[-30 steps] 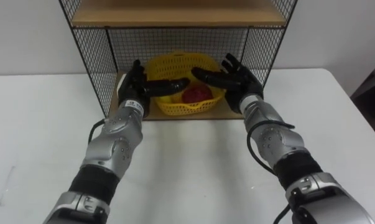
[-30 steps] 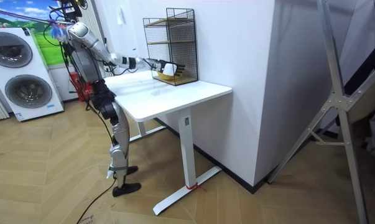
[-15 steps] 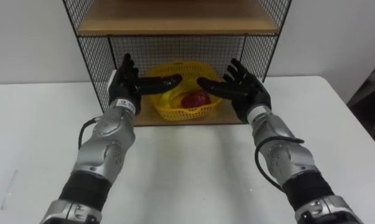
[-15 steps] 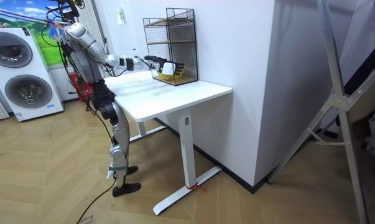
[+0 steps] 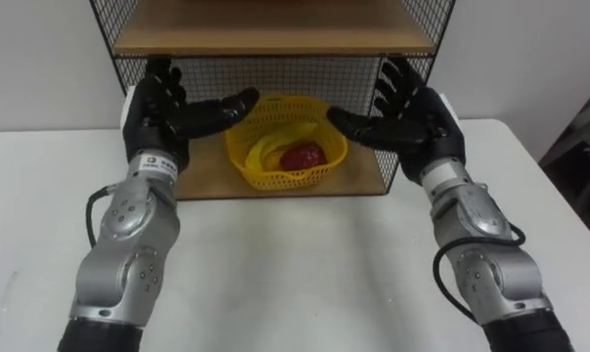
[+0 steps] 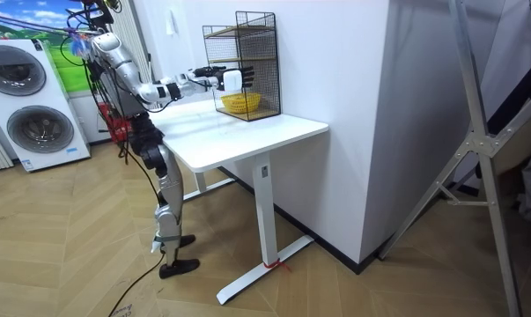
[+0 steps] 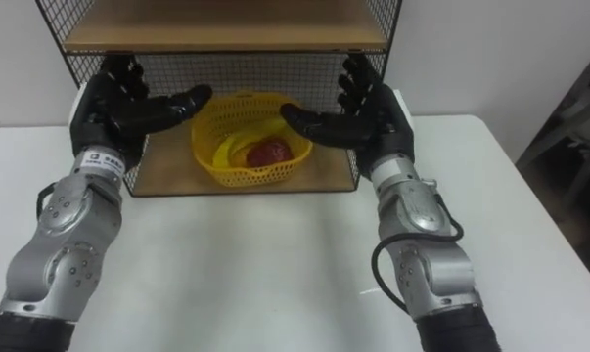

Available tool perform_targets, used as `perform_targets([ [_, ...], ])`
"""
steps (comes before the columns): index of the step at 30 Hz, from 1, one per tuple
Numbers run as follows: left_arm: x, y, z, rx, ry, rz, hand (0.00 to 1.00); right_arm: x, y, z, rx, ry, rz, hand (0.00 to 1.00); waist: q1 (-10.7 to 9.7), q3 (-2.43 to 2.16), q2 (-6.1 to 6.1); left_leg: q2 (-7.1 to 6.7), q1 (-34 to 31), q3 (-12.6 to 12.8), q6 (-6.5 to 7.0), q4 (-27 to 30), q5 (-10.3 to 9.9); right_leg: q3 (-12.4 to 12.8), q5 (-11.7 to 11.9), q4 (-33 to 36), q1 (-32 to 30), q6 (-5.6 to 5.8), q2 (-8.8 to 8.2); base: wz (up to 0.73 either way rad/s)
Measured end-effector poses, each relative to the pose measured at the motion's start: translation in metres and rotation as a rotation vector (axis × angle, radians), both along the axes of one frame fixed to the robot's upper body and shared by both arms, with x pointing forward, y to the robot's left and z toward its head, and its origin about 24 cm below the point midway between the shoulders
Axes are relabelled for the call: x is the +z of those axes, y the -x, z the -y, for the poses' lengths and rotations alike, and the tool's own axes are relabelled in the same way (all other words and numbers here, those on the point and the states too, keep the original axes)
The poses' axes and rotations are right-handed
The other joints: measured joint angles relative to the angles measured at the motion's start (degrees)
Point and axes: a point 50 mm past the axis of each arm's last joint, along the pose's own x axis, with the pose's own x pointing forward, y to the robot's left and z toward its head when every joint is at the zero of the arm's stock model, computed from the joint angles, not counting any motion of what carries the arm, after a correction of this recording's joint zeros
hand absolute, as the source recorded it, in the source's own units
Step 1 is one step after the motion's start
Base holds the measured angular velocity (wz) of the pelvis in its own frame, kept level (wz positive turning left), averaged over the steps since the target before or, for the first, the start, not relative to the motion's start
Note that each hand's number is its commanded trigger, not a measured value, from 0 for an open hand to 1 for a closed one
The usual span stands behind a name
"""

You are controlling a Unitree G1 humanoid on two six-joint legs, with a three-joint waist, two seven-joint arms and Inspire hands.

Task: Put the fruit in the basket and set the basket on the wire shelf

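Robot is standing at the white desk (image 5: 295, 269), at the room view's left side of it, both arms reaching out toward the wire shelf (image 5: 265, 37) that is sitting at the desk's far edge against the wall.

Yellow basket (image 5: 285, 147) is resting on the shelf's lower board (image 5: 202, 178), about mid-width. A red fruit (image 5: 302, 156) is lying in it, with a yellow fruit (image 5: 262, 149) just left of that.

Left hand (image 5: 167, 117) is hovering in front of the shelf's left edge, palm facing right, fingers (image 5: 156, 83) spread wide and pointing forward, thumb stretching toward the basket; it is holding nothing. Right hand (image 5: 417, 122) is mirroring it at the shelf's right edge, fingers likewise wide, thumb pointing left, also holding nothing. Both hands are standing apart from the basket, one on each side of it.
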Motion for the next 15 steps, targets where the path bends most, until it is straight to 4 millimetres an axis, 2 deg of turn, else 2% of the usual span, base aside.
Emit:
perform_targets([
  [5, -0.012, 0.008, -0.001, -0.035, -0.003, -0.031, 0.00, 0.000, 0.005, 0.002, 0.019, 0.023, 0.014, 0.00, -0.19, 0.08, 0.09, -0.04, 0.30, -0.07, -0.04, -0.84, 0.00, 0.22, 0.04, -0.58, 0.67, -0.05, 0.15, 0.00],
  [7, -0.018, 0.014, -0.003, -0.051, -0.003, -0.044, 0.00, 0.002, 0.012, 0.002, 0.031, 0.025, 0.031, 0.00, -0.16, 0.24, 0.32, -0.01, 0.21, 0.03, -0.04, -0.91, 0.00, 0.33, 0.04, -0.58, 0.49, -0.05, 0.19, -0.02],
  [9, -0.024, 0.019, -0.004, -0.057, -0.003, -0.061, 0.00, 0.001, 0.016, 0.002, 0.048, 0.045, 0.038, 0.00, -0.26, 0.65, 0.82, 0.04, 0.11, 0.50, -0.04, -0.91, 0.00, 0.67, 0.04, -0.58, 0.28, -0.06, 0.23, -0.08],
  [15, -0.022, 0.035, -0.005, -0.101, 0.005, -0.016, 0.00, 0.005, 0.027, -0.001, 0.096, 0.085, 0.073, 0.00, -0.92, 0.68, 1.02, 0.25, -0.73, 1.29, -0.08, -0.90, 0.02, 1.08, 0.11, -0.49, -0.87, -0.17, 0.38, -0.05],
])
